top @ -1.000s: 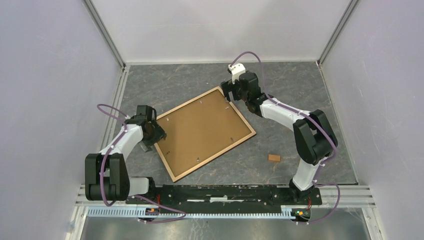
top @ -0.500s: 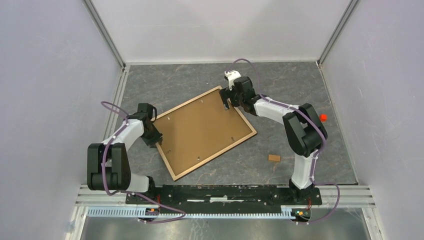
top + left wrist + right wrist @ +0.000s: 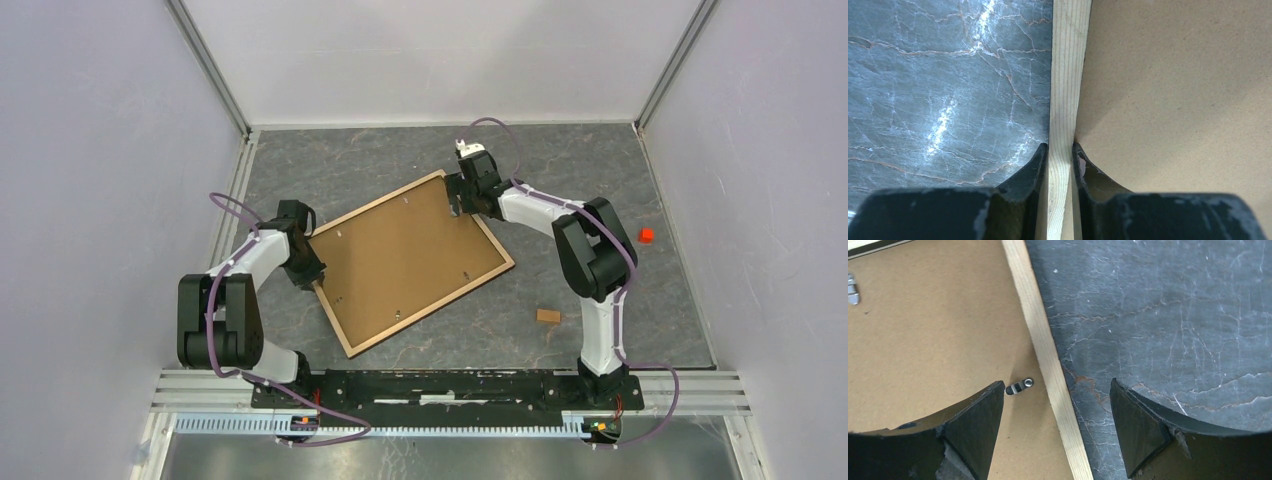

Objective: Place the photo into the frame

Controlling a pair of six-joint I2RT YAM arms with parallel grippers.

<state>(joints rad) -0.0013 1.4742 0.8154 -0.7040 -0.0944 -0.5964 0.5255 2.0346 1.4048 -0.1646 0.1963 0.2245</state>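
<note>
**A:** What is being worked on, and how is it best being done?

**B:** On the table (image 3: 560, 170), the frame (image 3: 430, 313) is lying back-up and slanted in the middle of the overhead view, with its backing board (image 3: 405, 260) uppermost. The photo is not being shown anywhere. The frame's left rail is being pinched by the left gripper (image 3: 1060, 147), jaws narrow on the wood. Its upper right rail is being straddled by the right gripper (image 3: 1055, 390), jaws wide and holding nothing, just beside a small clip (image 3: 1019, 386). The frame is probably best being held steady while that clip is being approached.

**A:** And what is being seen as changed?

**B:** A second ago the left jaws were being held wide beside the rail, and now they are being clamped on it. The right arm is being lowered toward the frame.
</note>
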